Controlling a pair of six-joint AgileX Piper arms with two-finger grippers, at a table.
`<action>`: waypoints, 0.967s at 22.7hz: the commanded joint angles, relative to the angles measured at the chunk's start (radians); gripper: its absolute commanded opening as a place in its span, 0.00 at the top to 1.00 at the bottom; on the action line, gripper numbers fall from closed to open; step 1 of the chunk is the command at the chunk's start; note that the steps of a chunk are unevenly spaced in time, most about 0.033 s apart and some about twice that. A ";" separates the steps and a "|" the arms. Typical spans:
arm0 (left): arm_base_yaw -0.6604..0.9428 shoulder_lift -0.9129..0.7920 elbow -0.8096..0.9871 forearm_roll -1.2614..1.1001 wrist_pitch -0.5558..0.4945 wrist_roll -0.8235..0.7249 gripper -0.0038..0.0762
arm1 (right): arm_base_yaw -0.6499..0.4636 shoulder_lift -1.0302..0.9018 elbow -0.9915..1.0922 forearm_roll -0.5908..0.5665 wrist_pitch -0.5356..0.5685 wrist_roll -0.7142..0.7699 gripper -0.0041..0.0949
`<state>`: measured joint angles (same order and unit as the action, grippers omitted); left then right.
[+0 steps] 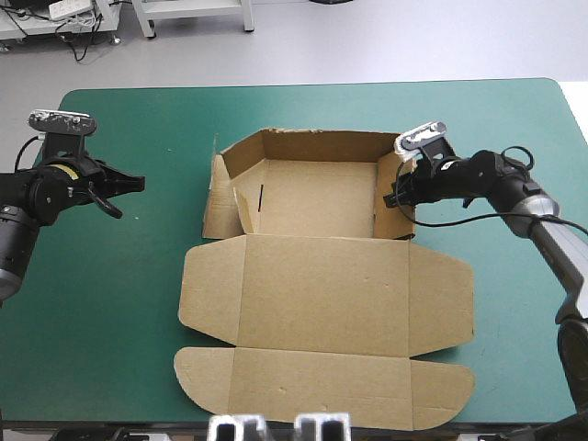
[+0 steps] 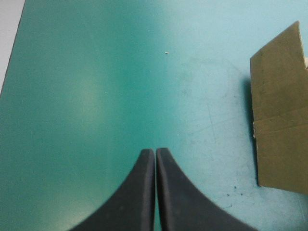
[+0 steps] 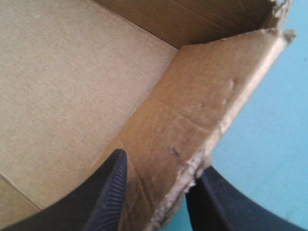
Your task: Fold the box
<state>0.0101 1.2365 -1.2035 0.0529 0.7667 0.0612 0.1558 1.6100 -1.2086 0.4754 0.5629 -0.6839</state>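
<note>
- My left gripper (image 2: 155, 153) is fully closed with nothing in it, its black fingers pressed together into one point. It hovers over bare teal-green cover (image 1: 129, 276) near the table's left edge, well apart from the board.
- From that wrist, only a brown flap (image 2: 281, 110) of the board's left side shows, ahead of the fingers and off to one side.
- The box (image 1: 317, 197) lies at the middle of the table. Its tray half is on the far side, with the back and side walls raised.
- The lid (image 1: 322, 285) lies flat toward the near edge, its rounded flaps spread out.
- My right gripper (image 3: 162, 161) is part open astride the tray's right wall (image 3: 192, 110), near its front end. One finger is inside the tray and the other outside, with the ragged board edge between them.
</note>
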 commanded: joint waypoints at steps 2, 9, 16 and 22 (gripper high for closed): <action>0.000 -0.006 -0.035 -0.005 -0.015 0.004 0.95 | -0.002 -0.114 -0.136 -0.015 0.063 -0.015 0.58; 0.000 0.002 -0.035 0.004 -0.024 0.014 0.95 | -0.002 -0.234 -0.285 -0.174 0.289 0.239 0.58; 0.000 0.002 -0.035 0.004 0.093 0.060 0.95 | -0.004 -0.341 -0.329 -0.177 0.559 0.393 0.71; 0.000 0.002 -0.035 -0.008 0.134 0.060 0.97 | -0.004 -0.267 -0.329 -0.197 0.510 0.426 0.68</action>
<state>0.0101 1.2629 -1.2035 0.0505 0.9368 0.1211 0.1558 1.3208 -1.5056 0.3059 1.1053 -0.2889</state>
